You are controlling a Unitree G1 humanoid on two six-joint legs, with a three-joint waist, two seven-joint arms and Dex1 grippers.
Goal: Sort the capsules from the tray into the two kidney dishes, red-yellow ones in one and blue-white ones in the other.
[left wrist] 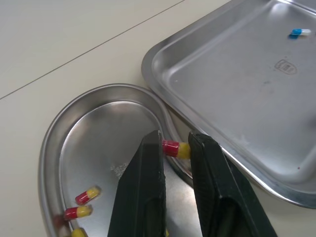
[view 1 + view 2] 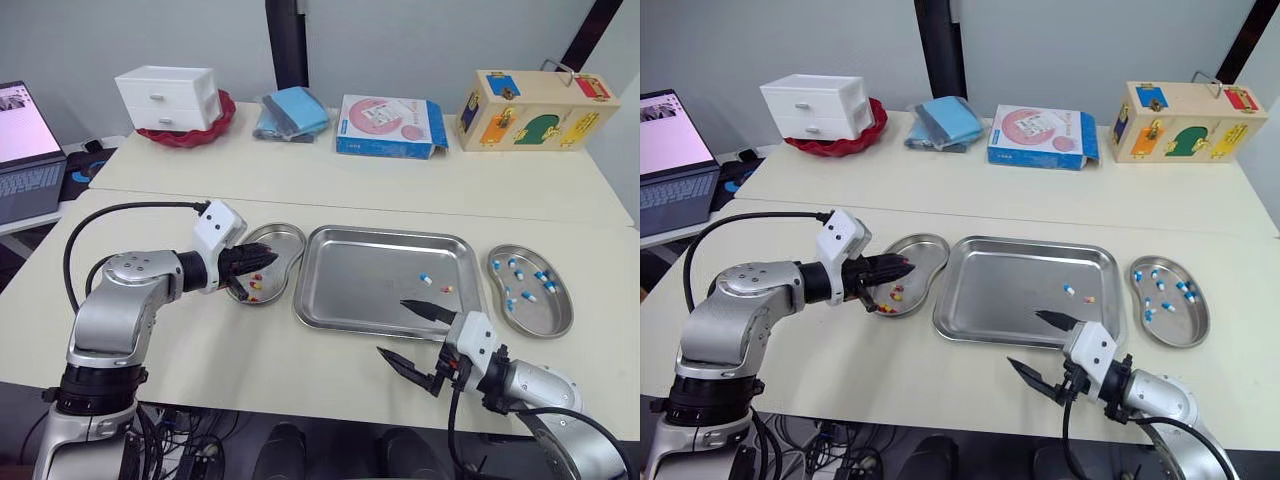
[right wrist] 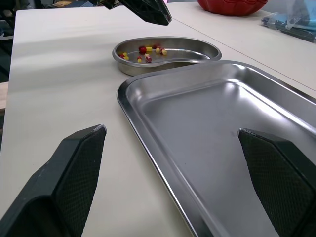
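My left gripper [image 2: 262,262] hovers over the left kidney dish [image 2: 287,236], shut on a red-yellow capsule [image 1: 175,148] pinched between its black fingertips. Several red-yellow capsules [image 1: 87,195] lie in that dish. The steel tray [image 2: 370,285] in the middle holds one blue-white capsule [image 2: 426,278] and one red-yellow capsule [image 2: 447,290] near its right side. The right kidney dish [image 2: 562,318] holds several blue-white capsules [image 2: 528,296]. My right gripper [image 2: 392,326] stands open and empty over the tray's front right corner, low above the table.
Along the far table edge stand a white drawer unit [image 2: 168,97] on a red bowl, folded blue cloths [image 2: 292,112], a blue and pink box [image 2: 388,125] and a wooden latch box [image 2: 535,110]. A laptop [image 2: 25,150] sits at far left.
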